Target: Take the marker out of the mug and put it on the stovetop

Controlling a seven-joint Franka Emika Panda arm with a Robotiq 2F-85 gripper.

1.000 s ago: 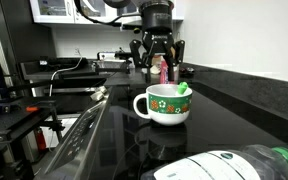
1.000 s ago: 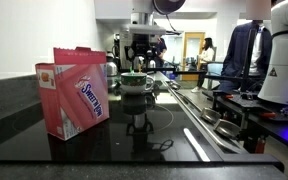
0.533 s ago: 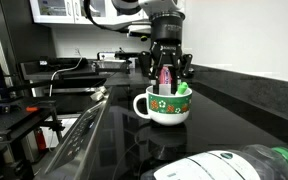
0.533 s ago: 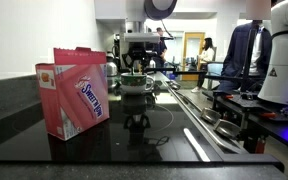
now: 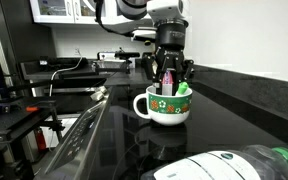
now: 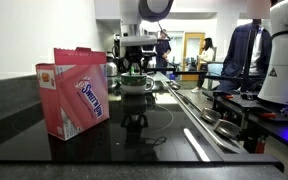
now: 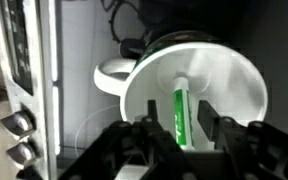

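The white mug (image 5: 167,106) with a green flowered band stands on the black counter, its handle toward the stovetop (image 5: 69,125). The marker (image 5: 183,89) leans inside it, its green end sticking above the rim. In the wrist view the marker (image 7: 181,115) lies in the mug (image 7: 149,85) straight between my fingers. My gripper (image 5: 170,80) hangs open just above the mug, fingertips at about rim height; it also shows in the wrist view (image 7: 184,128) and over the mug (image 6: 134,82) in an exterior view (image 6: 134,68).
A pink Sweet'N Low box (image 6: 72,92) stands on the counter. A clear plastic bottle (image 5: 239,165) lies near the camera. Stove knobs (image 7: 19,135) line the front edge. A wall rises behind the counter.
My gripper has moved sideways over the mug and come down toward its rim, staying open. The mug and marker have not moved.
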